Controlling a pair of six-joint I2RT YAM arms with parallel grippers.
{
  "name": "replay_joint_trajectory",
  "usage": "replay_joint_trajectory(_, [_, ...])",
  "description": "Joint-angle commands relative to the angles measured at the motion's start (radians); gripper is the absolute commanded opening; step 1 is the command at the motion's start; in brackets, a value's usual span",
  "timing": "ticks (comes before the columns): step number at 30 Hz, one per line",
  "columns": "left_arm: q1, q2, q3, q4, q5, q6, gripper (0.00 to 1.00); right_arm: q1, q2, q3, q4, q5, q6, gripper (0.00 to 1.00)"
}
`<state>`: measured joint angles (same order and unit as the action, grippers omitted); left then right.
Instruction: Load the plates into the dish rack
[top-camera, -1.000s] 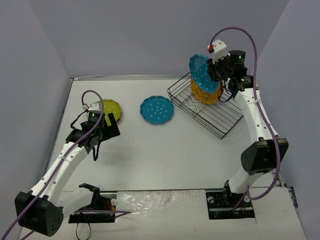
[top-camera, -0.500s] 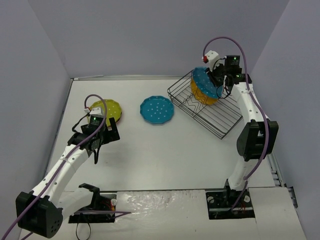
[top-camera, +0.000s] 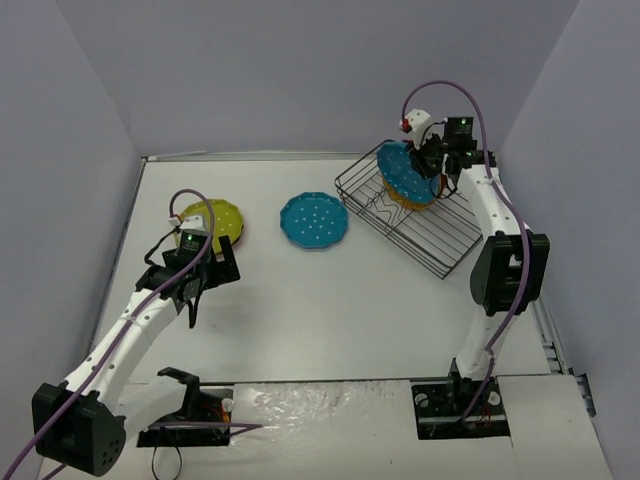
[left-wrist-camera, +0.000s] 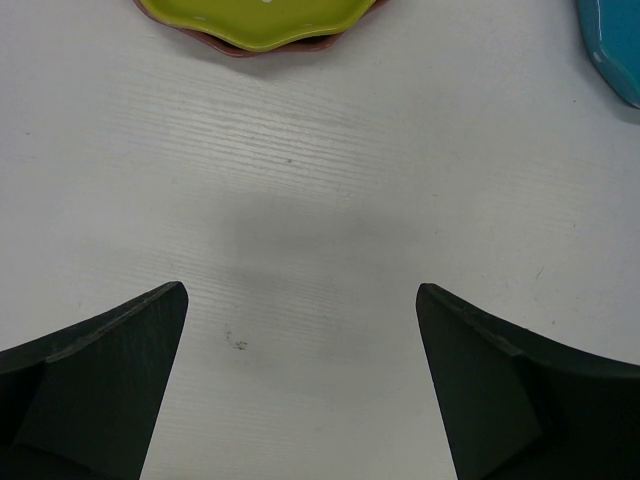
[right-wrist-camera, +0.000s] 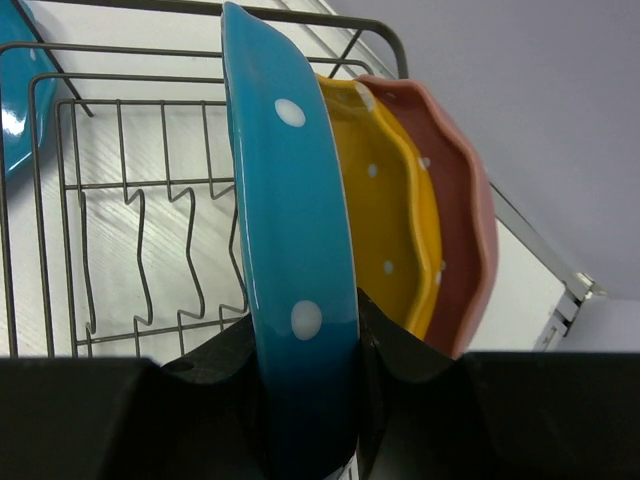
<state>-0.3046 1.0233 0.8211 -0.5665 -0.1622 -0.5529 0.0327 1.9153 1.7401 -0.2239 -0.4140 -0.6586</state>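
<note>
My right gripper (top-camera: 432, 160) is shut on a teal blue plate (top-camera: 404, 173), held on edge over the far end of the black wire dish rack (top-camera: 440, 243). In the right wrist view the gripper (right-wrist-camera: 305, 345) clamps that plate's rim (right-wrist-camera: 290, 230), with a yellow plate (right-wrist-camera: 395, 230) and a pink plate (right-wrist-camera: 455, 230) standing upright in the rack (right-wrist-camera: 120, 190) just behind it. Another teal plate (top-camera: 314, 220) lies flat mid-table. A lime green plate (top-camera: 213, 218) lies on a reddish plate at the left. My left gripper (top-camera: 215, 258) is open over bare table near them (left-wrist-camera: 265, 22).
Grey walls close in the table on the left, back and right. The rack's near part shows only its zigzag divider (right-wrist-camera: 160, 250). The second teal plate's edge shows at the left wrist view's right side (left-wrist-camera: 612, 45).
My right gripper has lowered the teal plate toward the rack, next to the yellow plate. The left arm drew back slightly, then stayed still.
</note>
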Motion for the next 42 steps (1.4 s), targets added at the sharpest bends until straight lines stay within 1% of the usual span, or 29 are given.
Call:
replay_joint_trajectory(1, [0.007,0.004,0.018,0.045,0.005,0.005,0.97,-0.007,-0.008,0.002,0.162,-0.041,0.002,0.0])
replay_joint_trajectory(4, [0.008,0.006,0.016,0.043,0.015,-0.011,0.97,-0.005,0.008,-0.022,0.186,-0.02,0.018,0.0])
replay_joint_trajectory(7, [0.007,0.007,0.012,0.048,0.037,-0.034,0.97,-0.007,0.017,-0.032,0.207,-0.026,0.04,0.03])
replay_joint_trajectory(9, [0.007,0.01,0.012,0.053,0.055,-0.045,0.97,-0.005,0.015,-0.037,0.214,-0.026,0.051,0.1])
replay_joint_trajectory(12, [0.007,0.023,0.017,0.057,0.066,-0.062,0.97,-0.005,0.005,-0.047,0.215,-0.017,0.062,0.27])
replay_joint_trajectory(16, [0.007,0.052,0.04,0.069,0.088,-0.076,0.97,-0.005,-0.033,-0.053,0.215,0.004,0.08,0.53])
replay_joint_trajectory(19, [0.006,0.087,0.061,0.082,0.108,-0.088,0.97,-0.007,-0.071,-0.051,0.215,0.03,0.098,0.69])
replay_joint_trajectory(23, [0.001,0.134,0.099,0.112,0.123,-0.12,0.97,-0.008,-0.138,-0.046,0.215,0.059,0.235,0.75])
replay_joint_trajectory(26, [-0.002,0.191,0.124,0.136,0.143,-0.162,0.97,-0.008,-0.214,-0.065,0.215,0.092,0.321,0.83])
replay_joint_trajectory(28, [-0.004,0.241,0.153,0.144,0.152,-0.194,0.97,-0.008,-0.267,-0.079,0.215,0.109,0.412,0.87])
replay_joint_trajectory(30, [-0.013,0.319,0.194,0.151,0.162,-0.227,0.97,-0.01,-0.324,-0.103,0.215,0.15,0.537,0.91])
replay_joint_trajectory(32, [-0.018,0.381,0.241,0.148,0.162,-0.243,0.97,-0.011,-0.378,-0.138,0.215,0.176,0.611,0.95])
replay_joint_trajectory(34, [-0.026,0.433,0.305,0.147,0.162,-0.25,0.97,-0.018,-0.447,-0.195,0.214,0.18,0.75,1.0])
replay_joint_trajectory(39, [-0.058,0.59,0.426,0.149,0.159,-0.255,0.97,-0.022,-0.6,-0.361,0.218,0.135,0.98,1.0])
replay_joint_trajectory(42, [-0.08,0.689,0.536,0.147,0.152,-0.277,0.97,-0.022,-0.704,-0.491,0.26,0.142,1.037,1.0])
